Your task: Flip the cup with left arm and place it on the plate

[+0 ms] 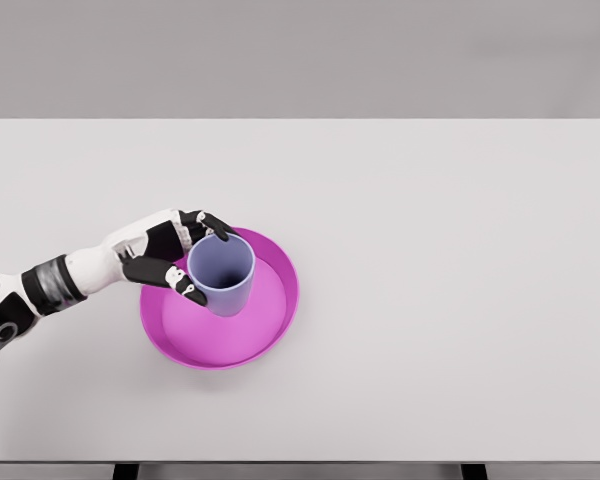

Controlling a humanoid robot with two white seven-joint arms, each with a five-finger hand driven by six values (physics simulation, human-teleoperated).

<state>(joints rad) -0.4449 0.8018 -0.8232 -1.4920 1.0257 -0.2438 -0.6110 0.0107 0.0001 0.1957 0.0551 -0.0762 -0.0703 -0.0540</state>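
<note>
On magenta plate (270, 335), left of table (430, 250) centre: lavender cup (222, 275) upright, mouth up. Left hand (170, 255) wraps cup's left side, fingers (205, 225) and thumb clamped around wall.

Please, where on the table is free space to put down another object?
The table is bare right of the pink plate, and along its far edge. It is crowded at the plate, where the left robot hand grips the cup.

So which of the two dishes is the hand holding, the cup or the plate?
The blue cup: the left hand wraps its side, opening upward, over the pink plate.
</note>
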